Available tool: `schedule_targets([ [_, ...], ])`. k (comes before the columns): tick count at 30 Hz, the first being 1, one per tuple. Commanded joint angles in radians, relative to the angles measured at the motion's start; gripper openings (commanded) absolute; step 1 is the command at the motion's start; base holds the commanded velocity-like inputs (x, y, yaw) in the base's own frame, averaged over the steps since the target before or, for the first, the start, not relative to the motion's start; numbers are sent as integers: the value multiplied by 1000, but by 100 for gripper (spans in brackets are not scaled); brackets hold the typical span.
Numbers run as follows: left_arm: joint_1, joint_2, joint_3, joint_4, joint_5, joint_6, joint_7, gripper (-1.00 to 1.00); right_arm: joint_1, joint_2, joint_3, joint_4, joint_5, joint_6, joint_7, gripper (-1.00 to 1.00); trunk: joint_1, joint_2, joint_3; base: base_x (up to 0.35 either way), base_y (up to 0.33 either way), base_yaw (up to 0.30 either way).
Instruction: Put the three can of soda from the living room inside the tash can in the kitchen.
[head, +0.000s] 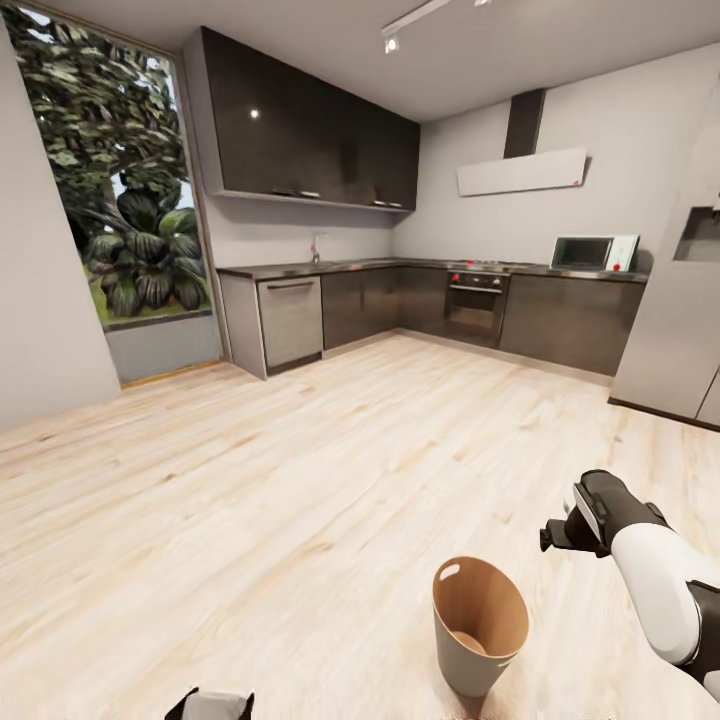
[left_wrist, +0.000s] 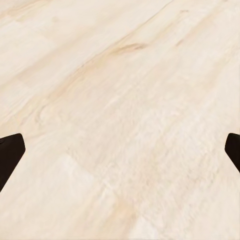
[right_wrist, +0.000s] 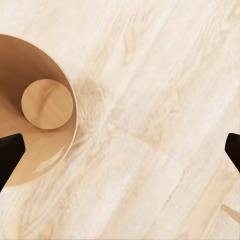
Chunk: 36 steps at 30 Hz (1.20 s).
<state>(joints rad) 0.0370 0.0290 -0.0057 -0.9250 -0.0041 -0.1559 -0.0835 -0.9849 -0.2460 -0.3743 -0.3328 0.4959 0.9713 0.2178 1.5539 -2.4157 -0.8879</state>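
Nearest the robot, the left tool (head: 210, 703) sits cut off at the lower edge of the head view, and its wrist camera looks down on bare pale wood plank floor (left_wrist: 120, 100) with the two dark fingertips (left_wrist: 10, 155) wide apart and nothing between them, so it reads as open and empty. Just beyond, the round tapered tan bin with a darker brown inside (head: 480, 625) stands upright on the floor, its oval handle hole facing the robot's left, its long axis vertical and its mouth up. The right tool (head: 562, 535) hangs above and just to the right of that rim; its wrist view shows the bin (right_wrist: 60, 165) off to one side, not under the spread, empty fingers, so this arm is plainly the nearer one. Only the bin's round base shows inside; part of the interior is cut off by the frame, and I cannot make out any soda cans there. Further off run the dark glossy base cabinets (head: 570, 320) of the kitchen, the grey tabletop (head: 300, 268) and built-in oven (head: 477, 305)
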Motion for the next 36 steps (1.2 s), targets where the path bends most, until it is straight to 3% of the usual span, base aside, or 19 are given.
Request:
schedule_targets([
  [1, -26, 0, 1, 1, 1, 41, -1, 100, 0, 0, 0, 0, 0, 0, 0, 100, 4, -7, -3, 0, 0, 0],
  [6, -154, 2, 9, 10, 22, 187, -2, 100, 0, 0, 1, 0, 0, 0, 0, 100, 23, -42, -19, 0, 0, 0],
  [14, -276, 4, 21, 51, 103, 285, -4, 100, 0, 7, 1, 0, 0, 0, 0, 100, 47, -85, -45, 0, 0, 0],
  [17, -289, 4, 22, 61, 116, 302, -2, 100, 0, 8, 2, 0, 0, 0, 0, 100, 48, -85, -57, 0, 0, 0],
  [26, -307, 3, 21, 71, 135, 321, -2, 100, 0, 20, 2, 0, 1, -1, -1, 100, 48, -85, -57, 16, 0, 0],
  [36, -310, 3, 20, 79, 133, 324, -3, 100, 2, 26, 1, 0, 2, -14, -1, 100, 48, -85, -57, 255, 0, 0],
])
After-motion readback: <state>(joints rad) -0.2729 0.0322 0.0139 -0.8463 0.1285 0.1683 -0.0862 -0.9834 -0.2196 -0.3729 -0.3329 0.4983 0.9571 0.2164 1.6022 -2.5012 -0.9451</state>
